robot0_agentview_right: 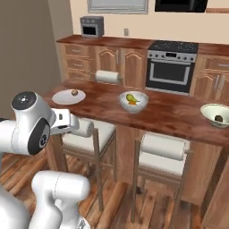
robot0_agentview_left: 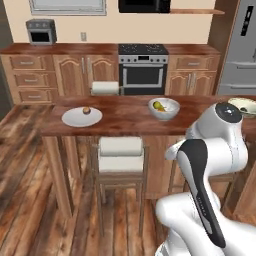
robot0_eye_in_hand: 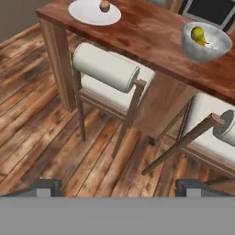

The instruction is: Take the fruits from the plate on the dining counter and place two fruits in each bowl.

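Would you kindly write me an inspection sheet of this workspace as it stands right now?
Surface: dining counter, glossy dark reddish-brown wood.
Job's things: plate at the counter's left end holds one tan-orange fruit. Middle bowl holds a yellow-green pear and an orange. Right-end bowl holds one dark fruit.
Clutter: nothing seen on the counter.
Grippers: gripper open, empty, out over the floor in front of the counter, fingertips spread wide.
Cables: nothing seen.
Surroundings: white-cushioned stools tucked under the counter, oven, wooden cabinets, toaster oven, plank floor.
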